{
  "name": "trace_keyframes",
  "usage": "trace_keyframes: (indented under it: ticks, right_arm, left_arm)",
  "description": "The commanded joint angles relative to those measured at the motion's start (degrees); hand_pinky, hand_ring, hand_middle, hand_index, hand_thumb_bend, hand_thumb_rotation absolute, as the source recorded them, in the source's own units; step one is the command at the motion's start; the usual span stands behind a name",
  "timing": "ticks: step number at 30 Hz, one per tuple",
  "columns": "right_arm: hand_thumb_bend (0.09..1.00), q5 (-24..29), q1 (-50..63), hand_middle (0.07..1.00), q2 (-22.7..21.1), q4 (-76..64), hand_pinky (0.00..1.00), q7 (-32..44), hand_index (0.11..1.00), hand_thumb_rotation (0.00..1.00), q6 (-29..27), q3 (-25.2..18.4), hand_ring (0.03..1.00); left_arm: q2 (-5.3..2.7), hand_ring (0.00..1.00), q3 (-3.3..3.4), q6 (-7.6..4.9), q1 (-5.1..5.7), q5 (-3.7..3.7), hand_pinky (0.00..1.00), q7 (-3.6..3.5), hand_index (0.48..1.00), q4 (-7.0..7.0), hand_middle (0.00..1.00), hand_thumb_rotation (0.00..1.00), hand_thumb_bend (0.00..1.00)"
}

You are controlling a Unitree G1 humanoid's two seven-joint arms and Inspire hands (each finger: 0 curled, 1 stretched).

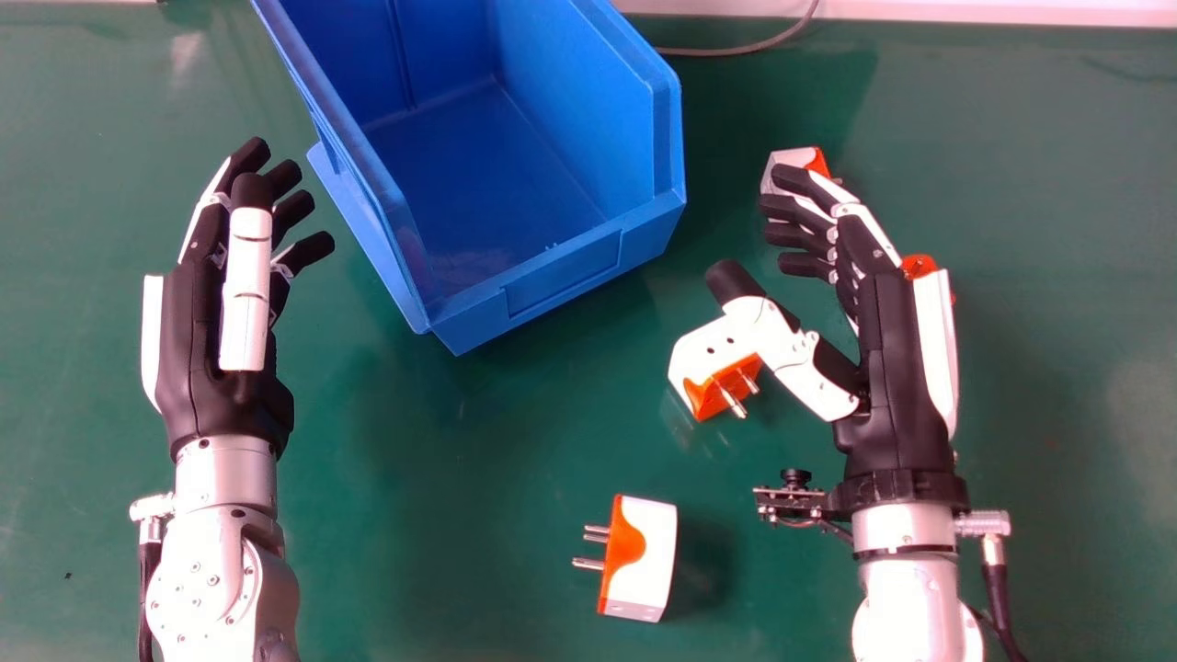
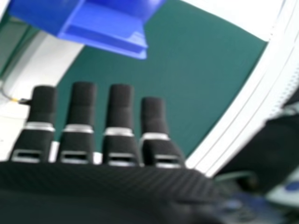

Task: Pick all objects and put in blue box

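- Nearest the middle of the lower frame, a white plug (image 1: pixel 648 556) lies on its side, blocky shell rounded at the edges, with a wavy-edged orange face and shiny round metal pins aimed left.
- Right of centre, a second plug (image 1: pixel 703 354) shows two small dark holes in its smooth white shell; its orange face and metal pins tilt toward the lower right.
- In the upper right, a third plug (image 1: pixel 782 170), pale with an orange end, is partly covered by fingers.
- Farther right, a glossy orange piece (image 1: pixel 918 267) peeks out past the hand, the rest hidden.
- The right robot hand (image 1: pixel 892 368), black with hard white panels, is spread: fingers extended, thumb well apart from them, overlapping the second plug in the head view; whether they touch, I cannot tell.
- At upper centre sits the blue box (image 1: pixel 565 267), smooth moulded plastic with straight walls, a low front and a bare floor.
- The left robot hand (image 1: pixel 221 368), at the left, is open, fingers loosely extended.
- Under everything, the green bench (image 1: pixel 414 552) is smooth, with soft reflections.
- A thin grey cable (image 1: pixel 754 49) curves along the top edge.
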Motion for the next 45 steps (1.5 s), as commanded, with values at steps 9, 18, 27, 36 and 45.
trace_keyframes:
  ticks: [9, 18, 27, 36, 45]
  right_arm:
    - [0.573, -7.10, -1.20, 0.755, -2.47, -0.71, 0.69, -6.65, 0.781, 0.64, 0.97, -1.30, 0.735]
    - [0.602, -15.54, -2.59, 0.772, -6.69, -4.00, 0.70, -6.33, 0.795, 0.63, 13.92, -1.14, 0.748]
    - [0.689, -24.49, -6.76, 0.831, -11.82, -15.17, 0.73, 2.54, 0.858, 0.56, 31.92, 0.31, 0.795]
    - [0.761, -31.65, -20.11, 0.886, -21.17, -10.45, 0.78, 6.89, 0.909, 0.45, 36.36, 3.30, 0.855]
    - [0.813, -35.98, -32.00, 0.894, -27.58, -4.09, 0.77, 18.10, 0.927, 0.34, 37.47, 9.70, 0.870]
  left_arm:
    - [-0.72, 0.83, -0.10, -2.98, -0.09, 0.35, 0.74, 0.27, 0.850, 0.53, 0.84, 0.79, 0.65]
    - [-1.54, 0.82, -1.26, -4.53, -0.35, 1.67, 0.74, 0.60, 0.843, 1.89, 0.84, 0.79, 0.65]
    - [-1.87, 0.82, -2.05, -5.04, -0.87, 1.44, 0.74, 0.08, 0.844, 2.43, 0.84, 0.79, 0.66]
    - [-1.89, 0.82, -2.38, -5.91, -1.59, 1.46, 0.74, -0.30, 0.839, 3.30, 0.84, 0.78, 0.67]
    - [-1.79, 0.81, -2.64, -5.56, -1.86, 1.46, 0.73, -0.36, 0.837, 3.09, 0.83, 0.79, 0.66]
